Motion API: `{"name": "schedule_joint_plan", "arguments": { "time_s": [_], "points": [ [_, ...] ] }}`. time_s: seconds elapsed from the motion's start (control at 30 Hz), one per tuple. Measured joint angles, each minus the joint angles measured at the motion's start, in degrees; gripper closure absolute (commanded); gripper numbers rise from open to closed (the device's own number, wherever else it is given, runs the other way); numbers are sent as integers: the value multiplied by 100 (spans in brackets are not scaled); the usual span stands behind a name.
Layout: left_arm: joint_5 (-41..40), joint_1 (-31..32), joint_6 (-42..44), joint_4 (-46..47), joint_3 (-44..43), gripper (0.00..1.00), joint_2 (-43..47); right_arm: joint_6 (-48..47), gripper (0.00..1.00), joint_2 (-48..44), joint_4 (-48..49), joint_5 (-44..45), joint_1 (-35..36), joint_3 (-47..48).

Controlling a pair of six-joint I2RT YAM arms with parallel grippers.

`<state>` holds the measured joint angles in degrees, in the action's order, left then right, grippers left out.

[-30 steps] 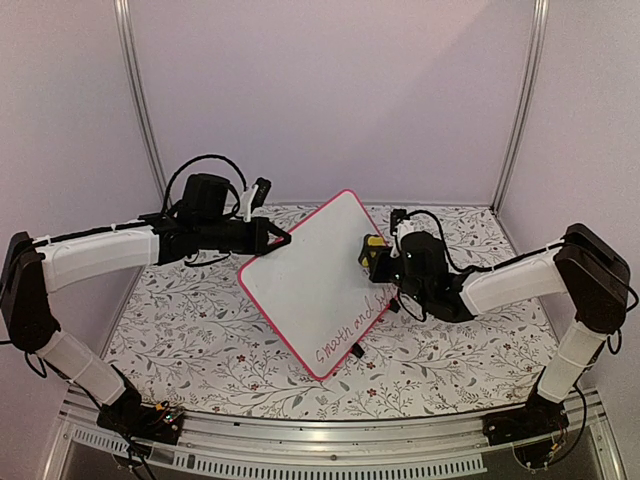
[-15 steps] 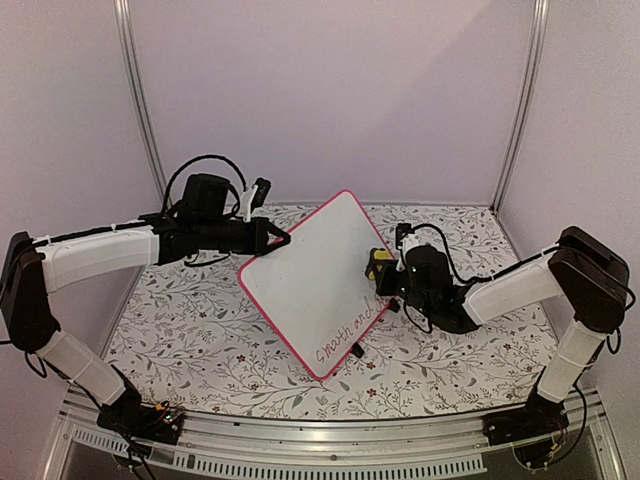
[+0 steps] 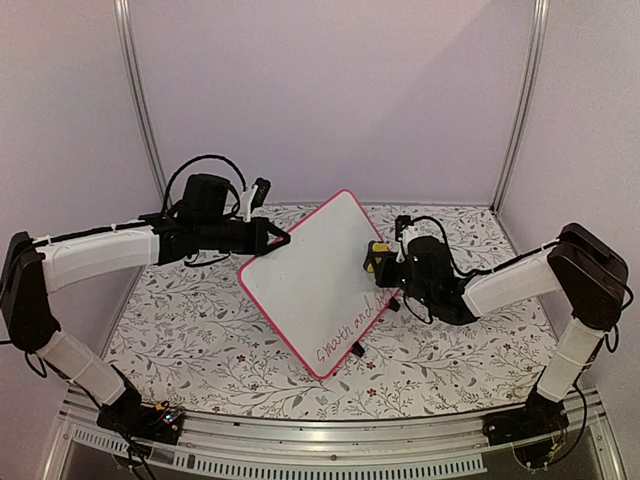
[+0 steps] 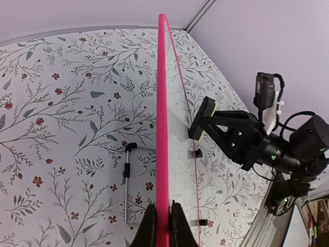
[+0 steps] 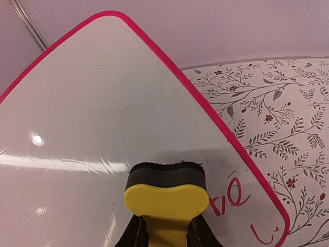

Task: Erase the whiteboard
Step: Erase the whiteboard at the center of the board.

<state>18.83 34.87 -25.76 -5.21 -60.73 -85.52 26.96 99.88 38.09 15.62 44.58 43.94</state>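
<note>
Your left arm reaches in level from the left, with the left pincer (image 3: 272,240) clamped on the upper-left edge of the whiteboard (image 3: 305,280). The board stands tilted near the middle of the table (image 3: 190,340). Your right arm comes in low from the right. The right pincer (image 3: 385,266) is closed on the yellow eraser (image 5: 165,198) — its dark felt is at the white face, close to the right rim and just beside the red writing (image 3: 350,330). Whether the felt actually presses the board you cannot tell. Floral table shows left of the board and in front of it.
</note>
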Motion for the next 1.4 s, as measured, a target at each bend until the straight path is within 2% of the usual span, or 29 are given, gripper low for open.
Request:
{"name": "schedule_joint_plan", "arguments": {
  "time_s": [0.37,0.83,1.13,1.4],
  "points": [
    [-20,0,-4,-7,0,100,0,48,83,125,63,-188,-42,223],
    [-11,0,-4,-7,0,100,-2,343,83,131,769,-282,109,-361],
    [-7,0,-2,-4,0,100,-2,564,83,68,861,-70,293,-651],
    [-11,0,-4,-2,-2,100,-2,601,83,57,599,216,365,-509]
  ]
}}
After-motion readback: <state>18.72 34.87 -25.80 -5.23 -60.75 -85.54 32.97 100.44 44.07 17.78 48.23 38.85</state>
